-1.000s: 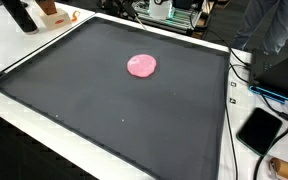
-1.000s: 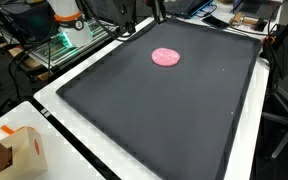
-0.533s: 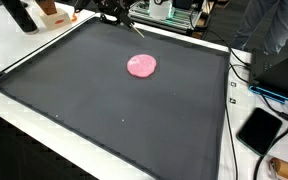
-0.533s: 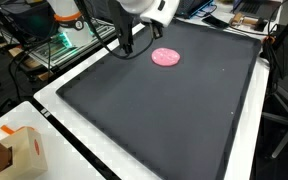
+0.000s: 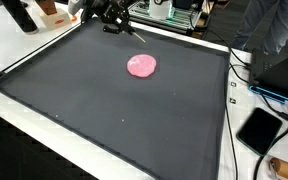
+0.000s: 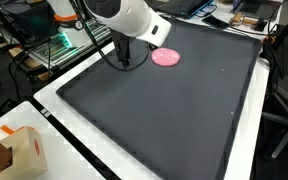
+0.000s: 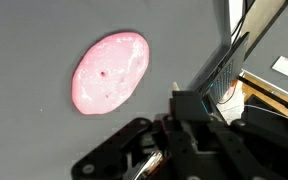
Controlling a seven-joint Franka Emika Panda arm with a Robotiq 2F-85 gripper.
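Tool [image 6: 123,62] hangs over the black mat [image 6: 184,120], and I cannot tell its spread; the pink disc [image 6: 165,57] lies flat at its 5 o'clock. Descending here could jam the fingertips into the mat, missing the disc.

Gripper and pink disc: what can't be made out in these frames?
Gripper open or shut: unclear. The wrist view's bottom edge cuts the fingers off, and what shows is dark and blurred.
Dark speck on the pink disc: too small in the wrist view to tell hole from mark.
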